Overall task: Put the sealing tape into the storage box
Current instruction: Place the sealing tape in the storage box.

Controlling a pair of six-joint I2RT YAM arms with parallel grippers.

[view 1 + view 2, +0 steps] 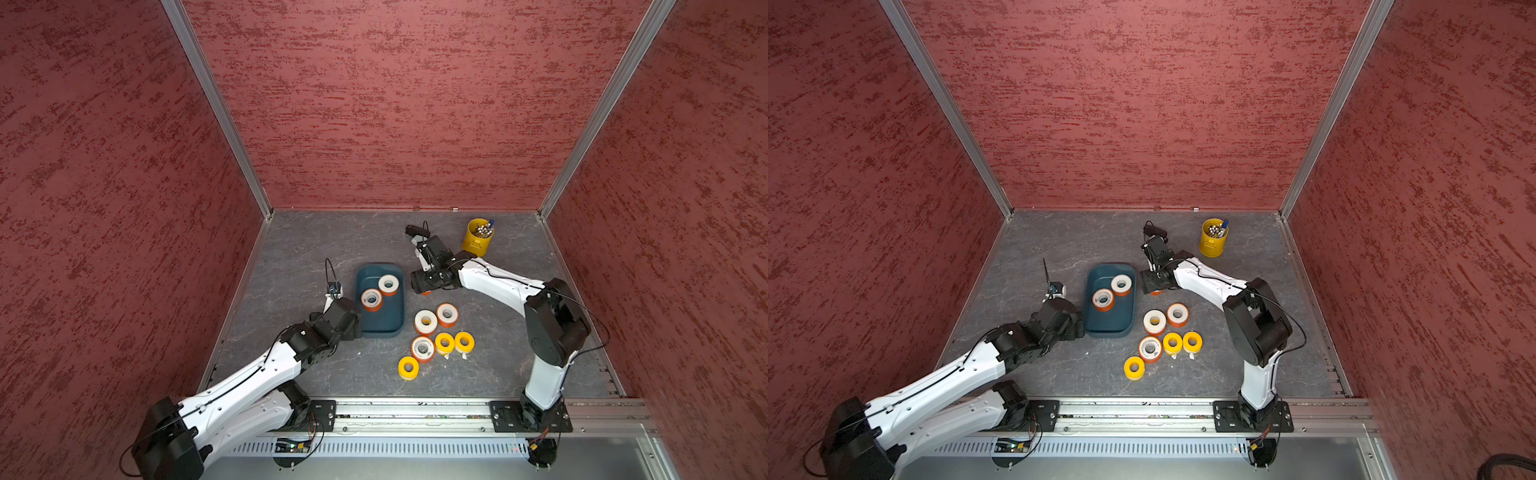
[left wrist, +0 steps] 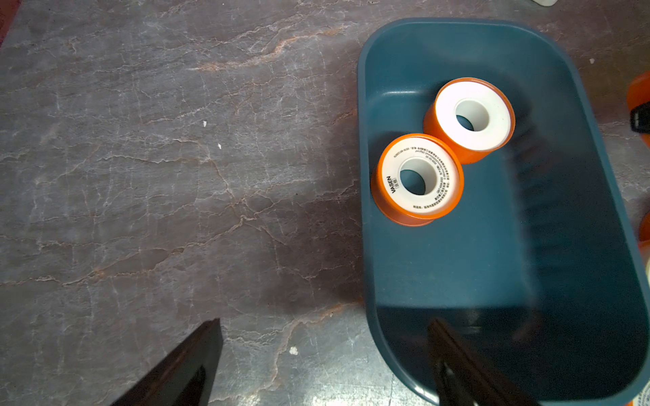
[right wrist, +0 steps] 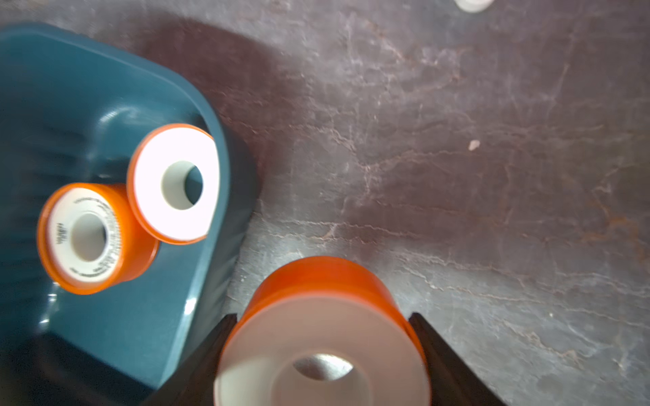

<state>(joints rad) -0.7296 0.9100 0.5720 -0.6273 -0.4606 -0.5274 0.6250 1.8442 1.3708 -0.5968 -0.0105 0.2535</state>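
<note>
Lower centre: orange-sided sealing tape roll [image 3: 316, 291], clamped across its rim by the right gripper [image 3: 322, 318], just beside the storage box [image 3: 88, 88]. It is probably light, rigid and slick. The left gripper [image 2: 325, 321] gapes wide, empty.

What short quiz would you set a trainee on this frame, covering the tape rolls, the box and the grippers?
1. How many tape rolls lie inside the storage box?
2. True or false: the right gripper is empty.
3. Which rolls lie loose on the table? A: only yellow ones. B: only orange-sided ones. C: three of each.

Key
1. Two, both orange-sided.
2. False: it is shut on an orange-sided held roll, just outside the box.
3. C: three yellow rolls and three orange-sided rolls.
</note>
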